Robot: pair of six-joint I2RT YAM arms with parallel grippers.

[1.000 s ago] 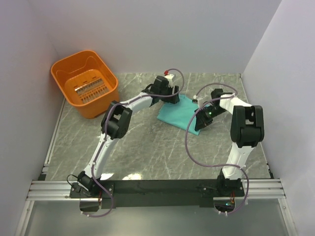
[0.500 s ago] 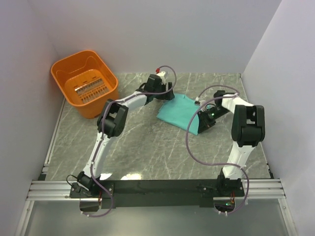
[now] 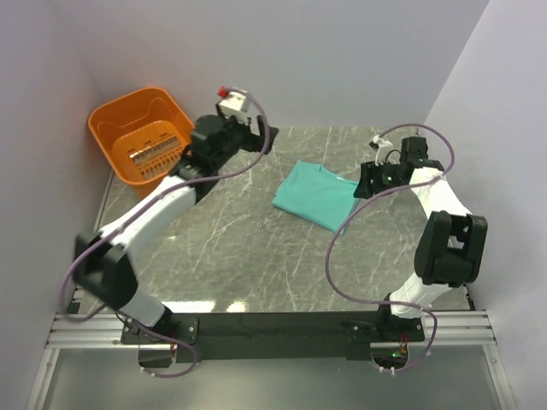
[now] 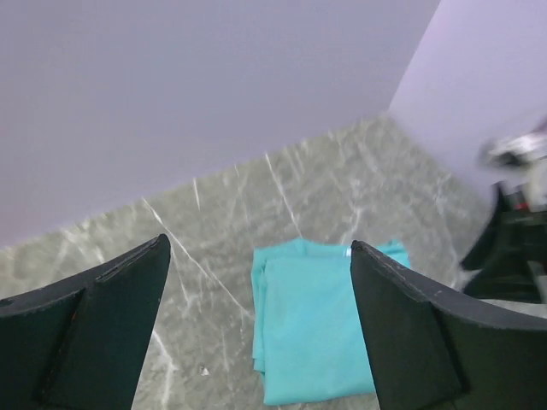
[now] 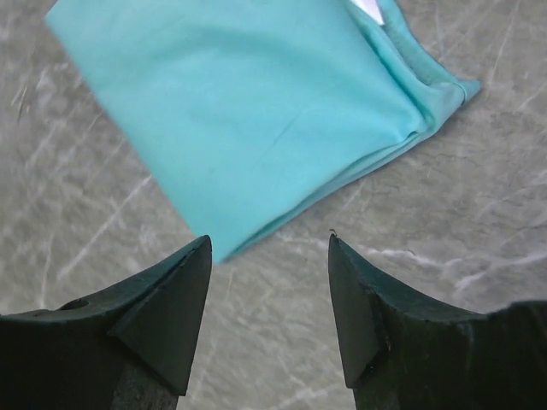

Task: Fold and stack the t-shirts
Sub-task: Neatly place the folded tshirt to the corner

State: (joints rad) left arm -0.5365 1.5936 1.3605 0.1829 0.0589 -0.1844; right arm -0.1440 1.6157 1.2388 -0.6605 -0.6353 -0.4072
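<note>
A teal-green t-shirt (image 3: 314,196) lies folded into a flat rectangle on the grey marble table, right of centre. It shows in the left wrist view (image 4: 320,320) and the right wrist view (image 5: 256,111), with a small white label at its neck edge. My left gripper (image 3: 261,139) is open and empty, raised well to the shirt's left near the back wall; it also shows in the left wrist view (image 4: 261,248). My right gripper (image 3: 362,184) is open and empty just off the shirt's right edge; it also shows in the right wrist view (image 5: 269,243). No other t-shirt shows.
An orange plastic basket (image 3: 147,143) stands at the back left corner. Walls close the table at the back and both sides. The right arm's purple cable loops over the table's right half.
Both grippers have let go of the folded shirt and drawn away. The left arm swung up and left toward the basket; the right arm lifted and pulled back to the right.
</note>
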